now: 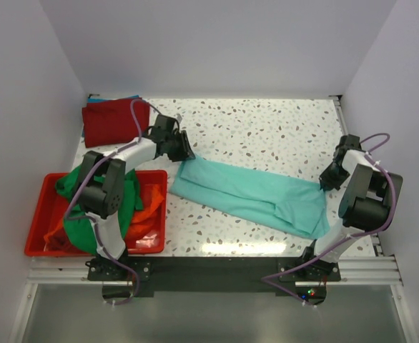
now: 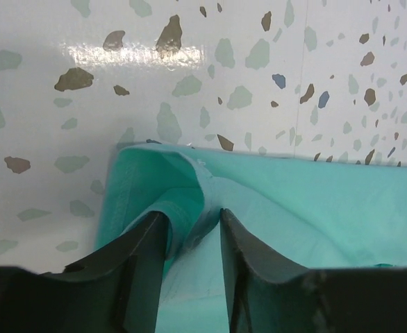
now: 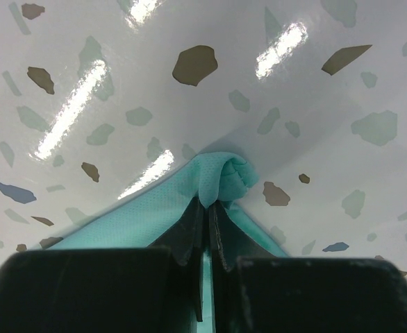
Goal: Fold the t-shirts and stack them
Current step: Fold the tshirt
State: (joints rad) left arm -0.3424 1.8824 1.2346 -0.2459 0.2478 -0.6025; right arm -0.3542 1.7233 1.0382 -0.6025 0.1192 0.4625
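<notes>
Left gripper (image 2: 193, 220) is closing its two dark fingers, still apart, around a raised fold of the teal t-shirt (image 1: 252, 196), at the garment's left end. Right gripper (image 3: 209, 205) is pinched almost fully together on a small bunched corner at the opposite end, with a knot of cloth bulging just past its fingertips.

Between the two arms, the teal t-shirt lies on the speckled terrazzo table (image 1: 267, 128) as a long, narrow band. It runs diagonally from the middle of the table, nearer the left arm, towards the near right side. It is doubled over lengthwise, with layered edges showing along its near side and soft creases towards the right end. The right wrist view shows a fine knitted texture in the cloth.

At the far left corner, a dark red t-shirt (image 1: 109, 121) sits folded into a neat block, with a sliver of blue cloth (image 1: 127, 99) showing at its far edge. A bright green t-shirt (image 1: 74, 229) and an orange t-shirt (image 1: 149, 204) lie crumpled in the red plastic bin (image 1: 32, 239) at the near left, partly hidden by the left arm.
</notes>
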